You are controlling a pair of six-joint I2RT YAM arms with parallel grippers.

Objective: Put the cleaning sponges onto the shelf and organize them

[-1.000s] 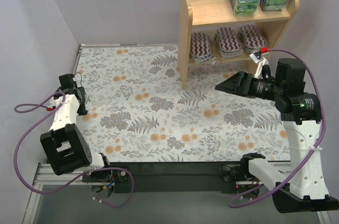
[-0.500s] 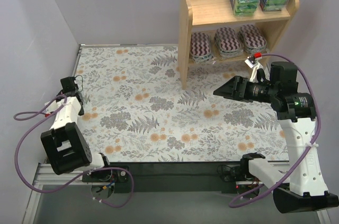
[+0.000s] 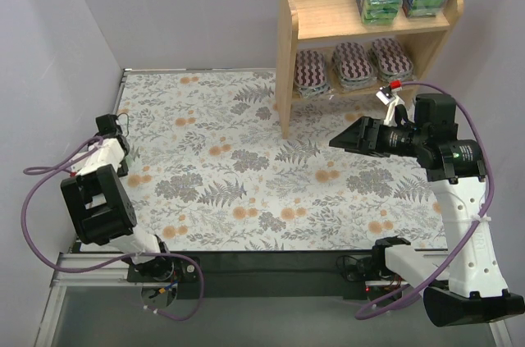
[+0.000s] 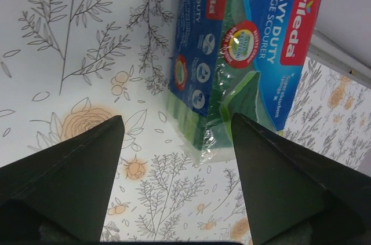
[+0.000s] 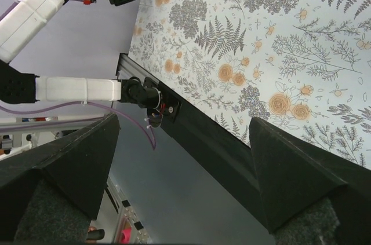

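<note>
Just ahead of our left gripper (image 4: 177,119), jaws apart, a sponge pack (image 4: 243,54) lies on the table, long axis running away from them, slightly skewed. Our right gripper (image 5: 184,119), likewise apart and empty, hangs well off, near the shelf (image 3: 324,6).

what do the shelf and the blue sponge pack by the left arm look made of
Shelf: apparently pale unpainted wood, matte, plain tan boards. Sponge pack: green sponge, material unclear, sealed in glossy clear plastic film with a printed label; glare and wrinkles show it.
</note>
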